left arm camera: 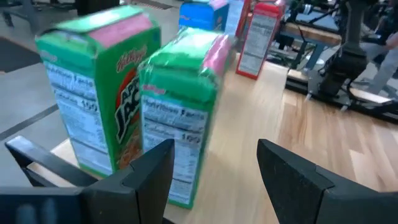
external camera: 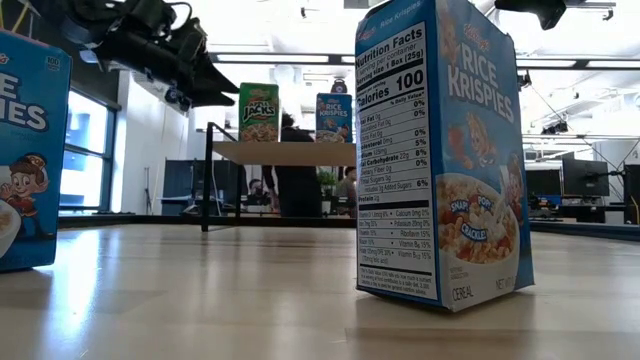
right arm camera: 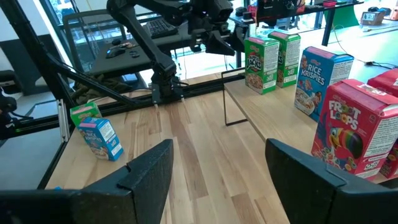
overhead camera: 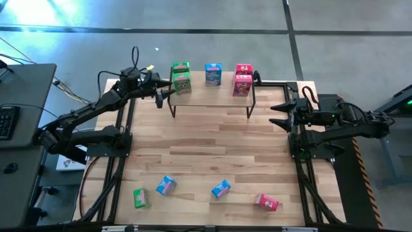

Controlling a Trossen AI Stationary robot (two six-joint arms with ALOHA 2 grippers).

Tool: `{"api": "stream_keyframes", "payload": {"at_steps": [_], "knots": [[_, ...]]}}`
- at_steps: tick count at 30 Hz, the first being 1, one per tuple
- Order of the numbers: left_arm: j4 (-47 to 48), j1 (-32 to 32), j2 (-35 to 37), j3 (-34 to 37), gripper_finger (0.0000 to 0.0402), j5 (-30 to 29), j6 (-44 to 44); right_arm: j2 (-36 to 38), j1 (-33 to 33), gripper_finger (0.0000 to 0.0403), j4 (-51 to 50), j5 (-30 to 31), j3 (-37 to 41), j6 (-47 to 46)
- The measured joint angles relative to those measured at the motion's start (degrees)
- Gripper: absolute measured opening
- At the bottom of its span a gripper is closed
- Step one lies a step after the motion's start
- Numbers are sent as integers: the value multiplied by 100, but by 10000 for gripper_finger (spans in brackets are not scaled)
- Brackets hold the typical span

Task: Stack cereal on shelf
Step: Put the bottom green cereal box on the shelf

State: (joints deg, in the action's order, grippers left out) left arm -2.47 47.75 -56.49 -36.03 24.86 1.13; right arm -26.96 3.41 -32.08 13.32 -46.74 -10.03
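Wooden tabletop [overhead camera: 206, 148] is shown from above, with the shelf [overhead camera: 212, 96] set along its far edge. At the left, the left gripper [overhead camera: 159, 96] is seen beside the shelf's left end, its fingers spread and nothing held between them; just ahead of it, two green cereal boxes [overhead camera: 181, 77] stand upright on the shelf, one behind the other. Further right on the plank, a blue box [overhead camera: 213, 74] and two red-pink boxes [overhead camera: 243, 80] are stood, the latter also one behind the other. Along the near edge of the table, four boxes remain unshelved: a green box [overhead camera: 141, 198], two blue boxes [overhead camera: 166, 185] [overhead camera: 221, 189] and a red-pink box [overhead camera: 267, 202]. At the right, the right gripper [overhead camera: 280, 115] is held over the table's right edge, near the shelf's right end, likewise released and empty. The boxes are judged light, stiff-sided yet crushable, with smooth printed faces. A hold across the two narrow sides, near mid-height, is judged best, with modest squeeze, since a light, tall box is easily tipped.
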Motion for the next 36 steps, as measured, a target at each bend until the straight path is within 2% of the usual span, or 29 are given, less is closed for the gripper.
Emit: {"api": "stream_keyframes", "payload": {"at_steps": [11, 16, 20, 25, 31, 36], "knots": [[261, -692, 907, 0, 221, -460, -342, -2, 1, 248, 0, -2, 0, -1], [297, -1403, 1199, -45, 221, -804, -536, -2, 1, 248, 0, -1, 0, 0], [455, -2044, 1221, -346, 221, -1295, -555, -1, 1, 248, 0, -2, 0, 0], [792, -2915, 939, -907, 221, -1961, -652, 0, 1, 248, 0, -2, 0, 0], [1516, -3951, 246, -1726, 221, -2840, -1134, -2, 0, 248, 0, -2, 0, 0], [1977, -4650, -405, -2387, 221, -3568, -1210, -2, -1, 248, 0, -2, 0, 0]]}}
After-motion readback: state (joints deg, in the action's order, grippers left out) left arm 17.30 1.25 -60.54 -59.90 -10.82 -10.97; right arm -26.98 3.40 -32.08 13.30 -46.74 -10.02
